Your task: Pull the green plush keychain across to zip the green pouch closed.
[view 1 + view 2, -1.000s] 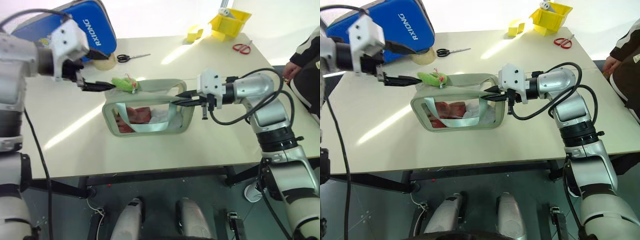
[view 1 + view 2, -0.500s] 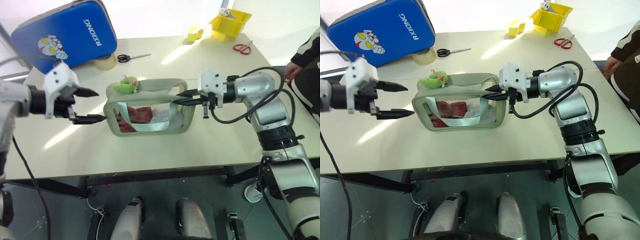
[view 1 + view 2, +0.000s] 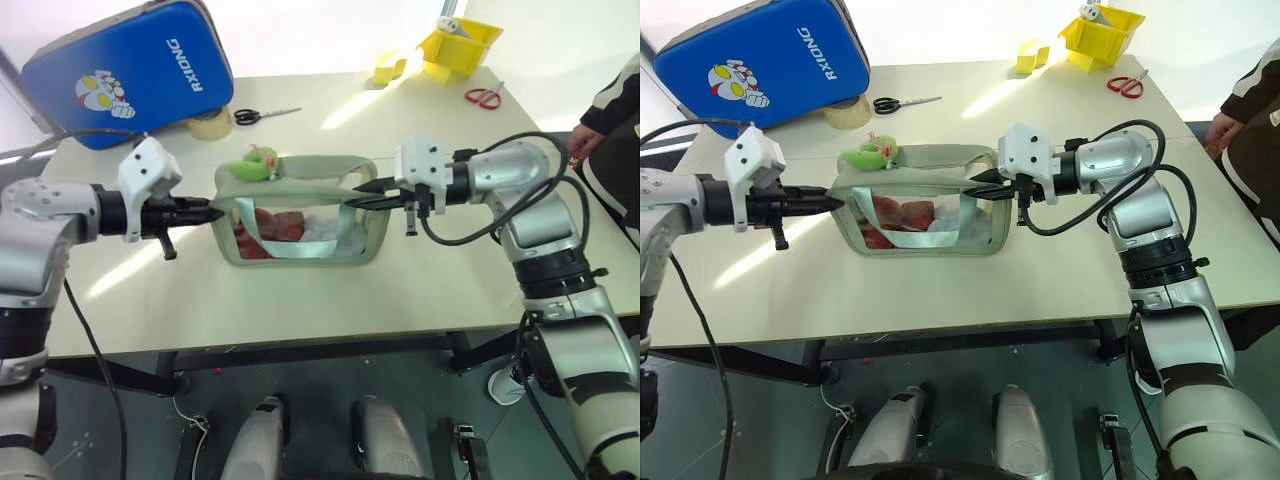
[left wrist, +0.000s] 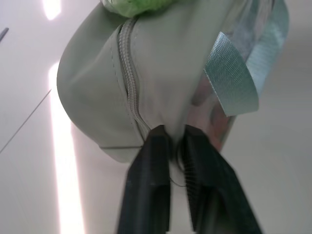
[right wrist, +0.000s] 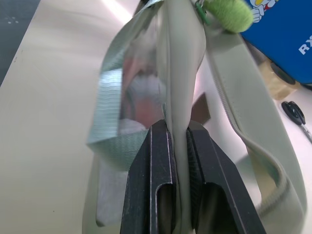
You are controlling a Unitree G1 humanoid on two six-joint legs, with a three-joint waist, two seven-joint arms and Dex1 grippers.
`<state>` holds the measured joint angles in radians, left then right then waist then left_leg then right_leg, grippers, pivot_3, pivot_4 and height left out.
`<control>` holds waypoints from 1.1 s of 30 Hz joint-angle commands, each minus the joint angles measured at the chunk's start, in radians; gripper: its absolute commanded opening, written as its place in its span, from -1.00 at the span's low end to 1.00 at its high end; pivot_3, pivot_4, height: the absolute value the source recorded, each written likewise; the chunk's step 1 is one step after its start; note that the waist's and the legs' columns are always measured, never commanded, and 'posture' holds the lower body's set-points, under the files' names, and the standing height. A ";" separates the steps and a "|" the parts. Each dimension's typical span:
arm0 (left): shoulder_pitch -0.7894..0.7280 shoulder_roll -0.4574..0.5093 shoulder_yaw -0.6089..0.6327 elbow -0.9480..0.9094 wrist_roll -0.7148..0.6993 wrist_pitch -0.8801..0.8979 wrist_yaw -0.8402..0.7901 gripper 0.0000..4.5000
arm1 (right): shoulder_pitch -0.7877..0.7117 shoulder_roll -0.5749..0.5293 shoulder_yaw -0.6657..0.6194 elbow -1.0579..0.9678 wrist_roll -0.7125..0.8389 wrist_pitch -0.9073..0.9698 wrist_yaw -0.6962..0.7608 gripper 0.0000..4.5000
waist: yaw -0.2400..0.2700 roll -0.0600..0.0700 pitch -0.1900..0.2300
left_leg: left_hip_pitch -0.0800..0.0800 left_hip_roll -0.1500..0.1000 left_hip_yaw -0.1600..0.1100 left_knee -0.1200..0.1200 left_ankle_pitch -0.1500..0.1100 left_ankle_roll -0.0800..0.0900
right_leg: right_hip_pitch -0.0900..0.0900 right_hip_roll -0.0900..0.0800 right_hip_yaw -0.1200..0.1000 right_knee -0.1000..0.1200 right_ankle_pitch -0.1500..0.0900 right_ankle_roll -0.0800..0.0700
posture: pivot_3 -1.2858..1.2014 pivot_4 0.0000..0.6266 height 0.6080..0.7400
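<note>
Both grippers pinch opposite ends of the green pouch: left gripper, right gripper. The green plush keychain, atop the pouch's left end, looks soft and light; grasp it near the zipper pull.

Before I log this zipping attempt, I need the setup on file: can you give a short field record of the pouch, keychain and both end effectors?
pouch: green pouch, on the table, top partly unzipped
keychain: green plush keychain, on the pouch's top, at its left end, free
left end effector: shut on the pouch's left end
right end effector: shut on the pouch's right end fabric
</note>
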<state>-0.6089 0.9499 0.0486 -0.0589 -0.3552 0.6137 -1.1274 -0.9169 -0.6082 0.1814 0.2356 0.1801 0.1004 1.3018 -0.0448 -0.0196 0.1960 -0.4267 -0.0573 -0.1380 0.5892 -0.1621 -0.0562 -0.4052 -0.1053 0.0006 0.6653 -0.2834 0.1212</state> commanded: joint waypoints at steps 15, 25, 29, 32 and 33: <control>-0.022 0.000 -0.006 0.010 0.041 -0.043 0.042 -1.00 | -0.184 0.055 -0.062 -0.111 0.107 0.235 -0.085 0.99 | -0.003 0.000 0.000 | 0.000 0.001 0.000 0.000 0.000 0.000 | -0.001 0.001 0.000 0.000 0.000 -0.001 | 0.03 -0.52 1.00; 0.002 0.003 -0.004 -0.046 0.021 -0.012 0.047 -1.00 | -0.194 0.321 0.118 -0.110 -0.120 0.182 -0.396 0.99 | 0.001 0.000 0.000 | 0.000 0.002 -0.001 -0.001 0.000 0.000 | -0.001 0.002 0.000 0.000 0.001 -0.002 | 0.03 -0.52 1.00; 0.018 0.013 0.006 -0.054 0.013 -0.008 0.046 -1.00 | -0.175 0.344 0.154 -0.099 -0.158 0.178 -0.417 0.99 | 0.001 0.000 0.000 | 0.000 0.001 -0.001 -0.001 0.000 0.000 | -0.001 0.002 0.000 0.000 0.001 -0.002 | 0.03 -0.52 1.00; 0.018 0.010 0.002 -0.050 0.014 -0.012 0.050 -1.00 | -0.179 0.358 0.170 -0.069 -0.185 0.174 -0.431 0.89 | -0.001 0.000 0.000 | 0.000 0.002 -0.001 -0.001 0.000 0.000 | -0.001 0.003 0.000 0.000 0.001 -0.002 | 0.03 -0.52 1.00; 0.016 0.008 0.000 -0.048 0.015 -0.013 0.051 -1.00 | -0.184 0.364 0.172 -0.054 -0.195 0.172 -0.440 0.75 | -0.001 0.000 0.000 | 0.000 0.002 -0.001 -0.001 0.000 0.000 | -0.001 0.003 0.000 0.000 0.001 -0.002 | 0.03 -0.52 1.00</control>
<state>-0.5882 0.9436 0.0226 -0.0838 -0.3360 0.6050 -1.0792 -1.0722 -0.2559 0.3530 0.1835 -0.0002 0.2900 0.8801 -0.0456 -0.0197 0.1956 -0.4265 -0.0556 -0.1388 0.5879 -0.1621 -0.0566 -0.4066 -0.1027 0.0008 0.6656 -0.2819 0.1189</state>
